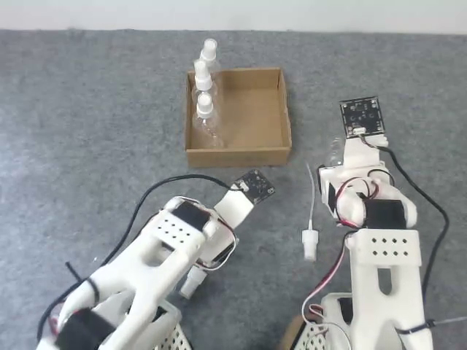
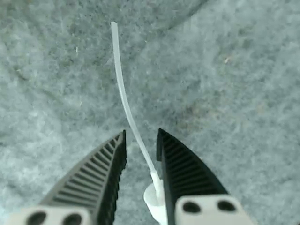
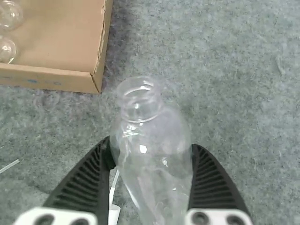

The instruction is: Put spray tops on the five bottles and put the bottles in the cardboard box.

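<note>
Right wrist view: the right gripper [image 3: 151, 145] clamps an uncapped bottle [image 3: 145, 122] near the cardboard box [image 3: 56, 77] corner. The left gripper [image 2: 140, 132], jaws apart, has a spray top [image 2: 120, 89] by its thin tube between them. Three capped bottles [image 1: 206, 109] stand in the box. A second spray top [image 1: 310, 244] lies on the carpet [image 1: 87, 131] between the arms.

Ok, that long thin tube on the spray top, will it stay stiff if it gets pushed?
Probably not: the dip tube is very thin for its length and already curves, so it would likely bend. The spray top looks like small white plastic, so it is probably light and easily nudged aside.
</note>
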